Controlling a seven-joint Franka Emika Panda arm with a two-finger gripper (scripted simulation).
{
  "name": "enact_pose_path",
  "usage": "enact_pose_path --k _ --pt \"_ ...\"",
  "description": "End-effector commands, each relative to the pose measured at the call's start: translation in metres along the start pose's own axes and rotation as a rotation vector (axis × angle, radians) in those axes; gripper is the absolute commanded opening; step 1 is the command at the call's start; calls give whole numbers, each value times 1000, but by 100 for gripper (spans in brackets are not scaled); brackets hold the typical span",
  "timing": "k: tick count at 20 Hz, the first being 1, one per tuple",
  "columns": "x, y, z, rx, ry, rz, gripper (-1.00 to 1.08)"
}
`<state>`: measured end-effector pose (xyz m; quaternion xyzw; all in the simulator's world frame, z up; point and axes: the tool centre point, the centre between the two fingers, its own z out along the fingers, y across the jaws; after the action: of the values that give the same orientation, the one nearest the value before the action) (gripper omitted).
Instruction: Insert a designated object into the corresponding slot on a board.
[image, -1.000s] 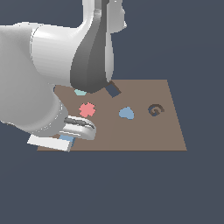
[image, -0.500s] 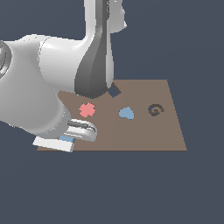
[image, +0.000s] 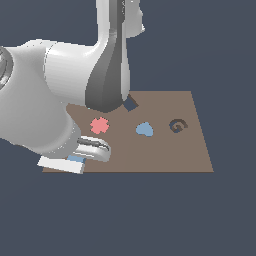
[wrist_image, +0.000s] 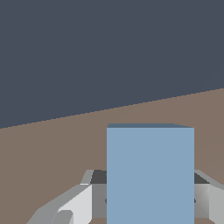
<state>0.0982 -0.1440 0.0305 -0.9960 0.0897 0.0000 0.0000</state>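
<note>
The tool (wrist_image: 148, 199) is pinched on the light-blue block (wrist_image: 150, 175), a finger (wrist_image: 74, 203) pressed to either side; in the exterior view the block (image: 76, 158) shows only as a sliver under the arm, seemingly at the brown board's (image: 165, 150) near corner; the navy slot (image: 131, 104) lies well away from the tool, past the red cross piece (image: 100, 125).

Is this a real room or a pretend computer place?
Probably a pretend computer place: a flat brown board floats in plain dark blue with no walls or floor, and the red cross piece and robot arm look smooth, like drawings.
</note>
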Motion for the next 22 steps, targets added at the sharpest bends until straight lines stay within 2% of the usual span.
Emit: enact_pose_path --k 1,12,22 --pt "0 0 -2 0 1 0 -100" --pt "-7 -7 -3 0 -1 -29 -100" --pt "-37 -35 -4 0 -1 -152 -100"
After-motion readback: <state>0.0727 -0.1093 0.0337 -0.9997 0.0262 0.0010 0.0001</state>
